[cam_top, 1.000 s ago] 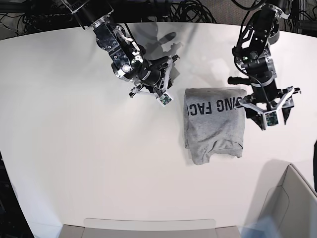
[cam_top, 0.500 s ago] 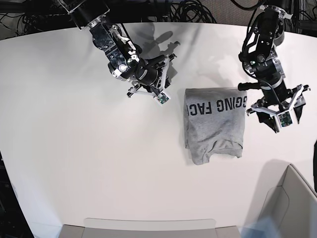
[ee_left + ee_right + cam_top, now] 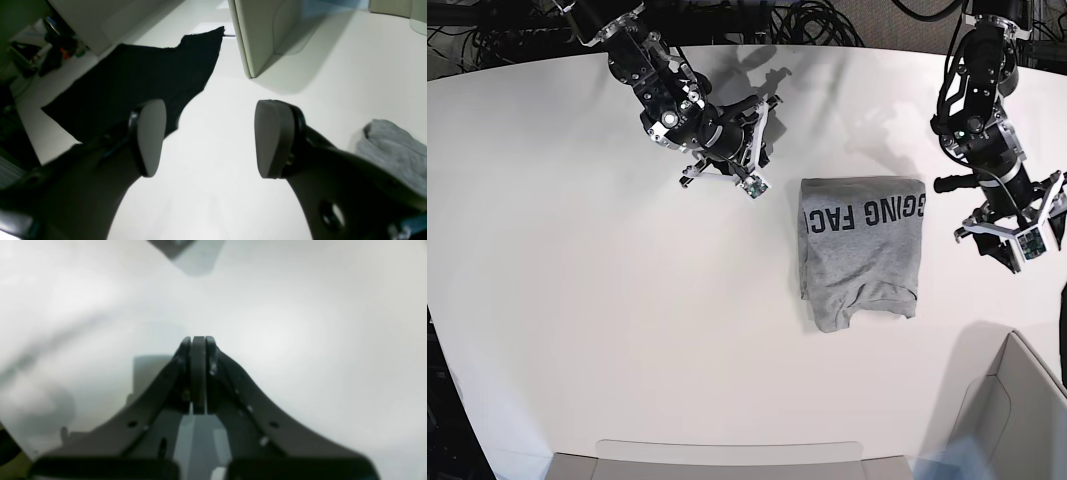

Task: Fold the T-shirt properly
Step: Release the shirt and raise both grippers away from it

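Base view, near edge: a pale tray rim (image 3: pixel 727 455) lies along the front of the desk (image 3: pixel 577 300). A box corner (image 3: pixel 1017 400) sits at front right.

Mid-desk: the T-shirt (image 3: pixel 859 250) lies flat, folded to a compact rectangle, grey. Dark block lettering runs across its far band, upside down in this view. The near hem is uneven, with a lobe sticking out at the near-left corner. Nothing touches it.

Left gripper (image 3: pixel 1024 238): over bare desk, just beside the shirt's right edge and apart from it. Left wrist view: jaws wide apart, nothing between the pads (image 3: pixel 151 136), only white desk below. A grey bit of the shirt (image 3: pixel 393 150) shows at the right margin, clear of the finger. A dark cloth-like patch (image 3: pixel 133 80) lies beyond the jaws; I cannot tell what it is. The box wall (image 3: pixel 263 33) stands farther off.

Right gripper (image 3: pixel 747 165): farther back, off the shirt's far-left corner, well apart from the fabric. Right wrist view, blurred: jaws pressed together with no gap, nothing gripped (image 3: pixel 198 350). Only white desk lies beneath.

Far side: cables (image 3: pixel 757 25) lie tangled behind the desk edge.
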Controlling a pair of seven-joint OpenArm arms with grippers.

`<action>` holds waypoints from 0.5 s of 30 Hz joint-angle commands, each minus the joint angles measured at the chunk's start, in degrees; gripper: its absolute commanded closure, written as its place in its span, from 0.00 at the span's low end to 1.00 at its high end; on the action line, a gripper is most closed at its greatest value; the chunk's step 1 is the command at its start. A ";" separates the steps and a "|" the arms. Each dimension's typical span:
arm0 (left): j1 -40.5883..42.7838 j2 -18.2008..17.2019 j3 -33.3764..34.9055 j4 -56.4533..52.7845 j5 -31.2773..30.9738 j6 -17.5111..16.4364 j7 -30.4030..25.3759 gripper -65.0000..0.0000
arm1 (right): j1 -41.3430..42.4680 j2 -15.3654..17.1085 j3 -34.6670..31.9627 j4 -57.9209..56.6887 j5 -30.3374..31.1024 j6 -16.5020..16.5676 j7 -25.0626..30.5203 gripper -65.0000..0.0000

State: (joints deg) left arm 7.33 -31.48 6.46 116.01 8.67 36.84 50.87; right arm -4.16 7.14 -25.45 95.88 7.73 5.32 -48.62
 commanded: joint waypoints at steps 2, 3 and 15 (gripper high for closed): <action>-0.52 -0.73 -0.70 1.05 1.40 0.48 -1.42 0.36 | -0.01 -0.24 0.09 2.01 0.32 0.00 1.10 1.00; -0.52 -0.73 -0.70 1.05 1.49 0.48 -1.42 0.36 | -0.10 -0.32 0.09 2.28 0.32 0.00 1.10 1.00; 4.84 4.54 -4.22 1.14 1.49 0.48 -0.81 0.36 | 9.48 0.29 0.09 1.93 0.32 0.00 1.19 1.00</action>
State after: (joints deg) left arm 13.08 -26.02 3.01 116.14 8.32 36.82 52.40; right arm 4.40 7.57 -25.52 96.90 7.77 5.30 -48.60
